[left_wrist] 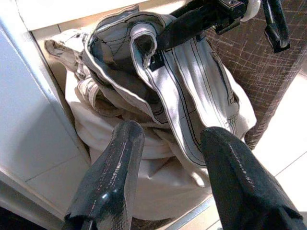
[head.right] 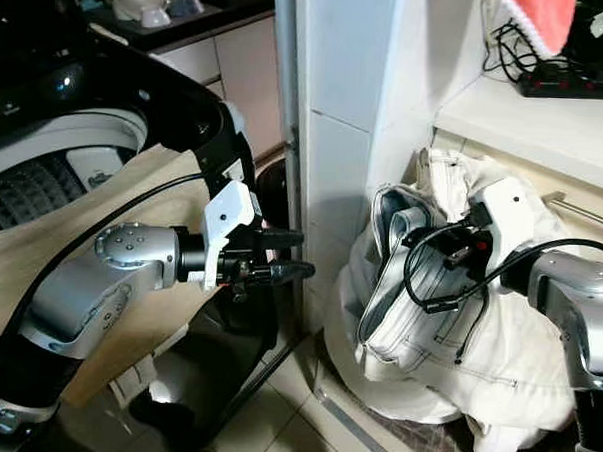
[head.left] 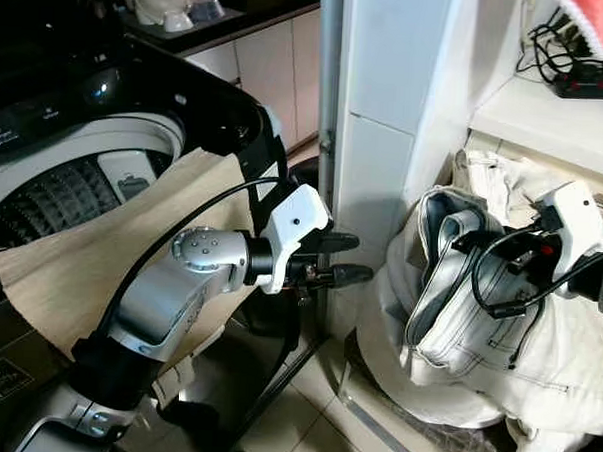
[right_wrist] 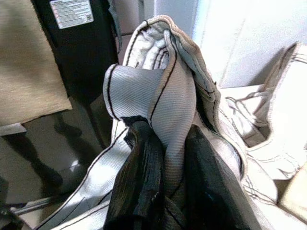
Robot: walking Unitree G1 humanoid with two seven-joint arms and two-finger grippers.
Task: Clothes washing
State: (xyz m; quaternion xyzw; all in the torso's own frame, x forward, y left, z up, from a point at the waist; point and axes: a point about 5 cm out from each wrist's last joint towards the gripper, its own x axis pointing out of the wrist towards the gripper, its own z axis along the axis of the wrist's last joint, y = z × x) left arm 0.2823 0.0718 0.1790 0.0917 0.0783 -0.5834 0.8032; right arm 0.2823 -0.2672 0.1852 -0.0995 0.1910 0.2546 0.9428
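White denim jeans (head.left: 449, 283) hang folded over the laundry pile at four o'clock, pinched at their upper fold by the right claw (right_wrist: 165, 158). The left claw (head.left: 345, 258), fingers parted and empty, points toward them; the washer drum (head.left: 73, 181) waits at ten o'clock.

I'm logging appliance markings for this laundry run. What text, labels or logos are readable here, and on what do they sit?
White sticker on the black washing machine: printed lines and a QR-style code, too small to read.
Label on a dark box beside the washer: a logo and small print, blurred, unreadable.
Washer control panel: faint markings, unreadable.
No legible text elsewhere.
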